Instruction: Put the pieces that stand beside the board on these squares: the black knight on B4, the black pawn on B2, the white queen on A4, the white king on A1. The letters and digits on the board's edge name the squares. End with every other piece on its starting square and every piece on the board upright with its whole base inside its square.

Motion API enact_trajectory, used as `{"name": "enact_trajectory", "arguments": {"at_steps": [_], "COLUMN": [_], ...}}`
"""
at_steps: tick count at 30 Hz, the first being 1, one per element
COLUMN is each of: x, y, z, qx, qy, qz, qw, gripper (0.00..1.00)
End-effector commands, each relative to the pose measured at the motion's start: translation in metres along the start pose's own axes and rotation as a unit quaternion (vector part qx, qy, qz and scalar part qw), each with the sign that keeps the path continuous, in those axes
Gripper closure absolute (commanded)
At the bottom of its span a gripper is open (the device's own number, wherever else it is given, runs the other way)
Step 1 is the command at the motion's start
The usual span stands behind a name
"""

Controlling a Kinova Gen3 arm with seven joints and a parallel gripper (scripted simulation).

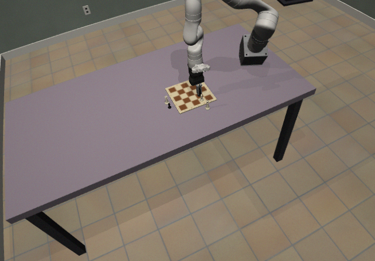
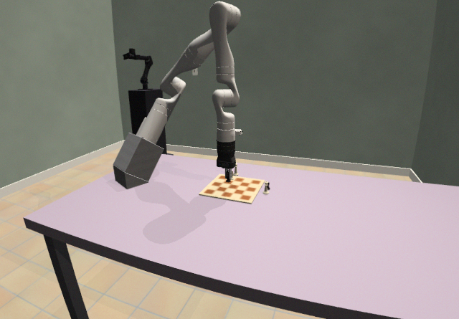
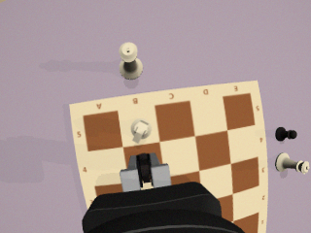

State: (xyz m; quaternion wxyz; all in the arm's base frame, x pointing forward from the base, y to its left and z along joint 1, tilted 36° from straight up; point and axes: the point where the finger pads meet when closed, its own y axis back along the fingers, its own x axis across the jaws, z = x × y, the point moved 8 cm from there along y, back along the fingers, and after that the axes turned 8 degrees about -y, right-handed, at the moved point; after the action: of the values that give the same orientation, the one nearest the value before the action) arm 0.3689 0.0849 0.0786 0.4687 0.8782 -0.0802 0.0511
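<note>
The small checkered board [image 1: 190, 97] lies on the purple table. My gripper [image 3: 144, 165] hangs straight down, low over square B4, and is shut on a dark piece, the black knight [image 1: 199, 93]; my fingers mostly hide it, and I cannot tell whether its base touches the board. A white piece [image 3: 139, 131] stands on B5, just beyond my fingers. The black pawn [image 3: 286, 134] and a tall white piece [image 3: 292, 165] stand off the board's E-column side. Another tall white piece [image 3: 131, 61] stands off the board's row-5 side. I cannot tell which is queen and which is king.
The arm's grey base block [image 1: 253, 50] sits on the table behind the board. A black pedestal [image 2: 145, 117] with a small dark arm stands on the floor beyond the table.
</note>
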Motion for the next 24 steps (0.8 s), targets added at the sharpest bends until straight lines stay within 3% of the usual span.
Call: {"name": "enact_trajectory", "arguments": {"at_steps": [1, 24], "x": [0.0016, 0.002], "y": [-0.0007, -0.0037], "z": [-0.0019, -0.0016], "qx": [0.001, 0.0], "qy": [0.007, 0.007], "qz": [0.001, 0.002], "qw": [1.0, 1.0], "gripper": [1.0, 1.0]}}
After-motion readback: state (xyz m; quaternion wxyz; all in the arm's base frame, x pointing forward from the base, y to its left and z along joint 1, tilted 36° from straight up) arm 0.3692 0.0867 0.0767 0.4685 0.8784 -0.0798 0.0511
